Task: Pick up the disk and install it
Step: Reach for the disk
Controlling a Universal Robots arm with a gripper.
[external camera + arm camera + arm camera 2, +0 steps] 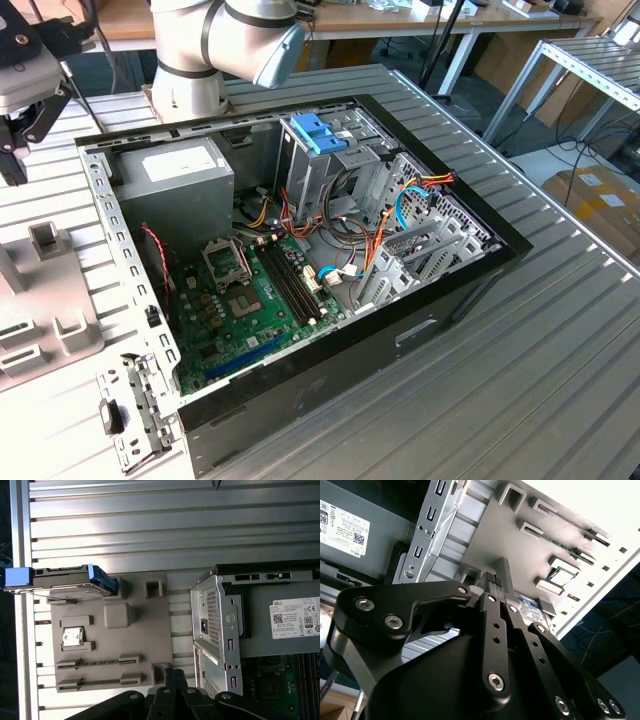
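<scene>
The disk (60, 579), a dark slab framed by bright blue rails, stands on its edge at one end of the grey fixture plate (135, 645) in the first wrist view. My gripper (173, 676) hovers above that plate, near the disk and close to the corner of the computer case. In the second wrist view its black fingertips (491, 580) press together with nothing between them, so the gripper (496, 577) is shut and empty. In the exterior view the gripper (18, 145) hangs at the far left, over the plate.
The open computer case (480, 270) lies mid-table with its motherboard (250, 300), grey power supply (175, 175) and a tall drive cage topped by a lighter blue bracket (318, 130). A chip (72, 637) sits in a pocket of the plate. A loose metal bracket (135, 410) lies by the case's near corner.
</scene>
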